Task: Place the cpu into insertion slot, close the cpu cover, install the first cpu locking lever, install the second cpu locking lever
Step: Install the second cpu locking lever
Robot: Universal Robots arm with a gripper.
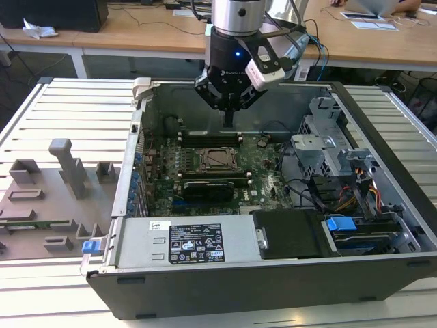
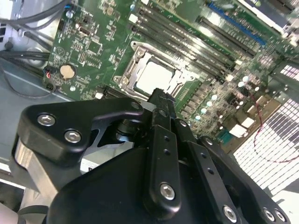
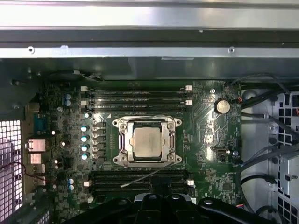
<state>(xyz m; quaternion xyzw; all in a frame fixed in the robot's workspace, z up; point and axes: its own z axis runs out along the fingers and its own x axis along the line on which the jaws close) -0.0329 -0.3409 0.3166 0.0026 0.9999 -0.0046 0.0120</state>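
The gripper (image 1: 229,116) is held closed and empty above the motherboard (image 1: 164,179), at upper centre of the exterior view. The cpu (image 3: 148,143) is seated in the socket at mid-frame, and the cpu cover (image 3: 122,143) is judged lowered. One locking lever (image 3: 140,178) appears unlatched.
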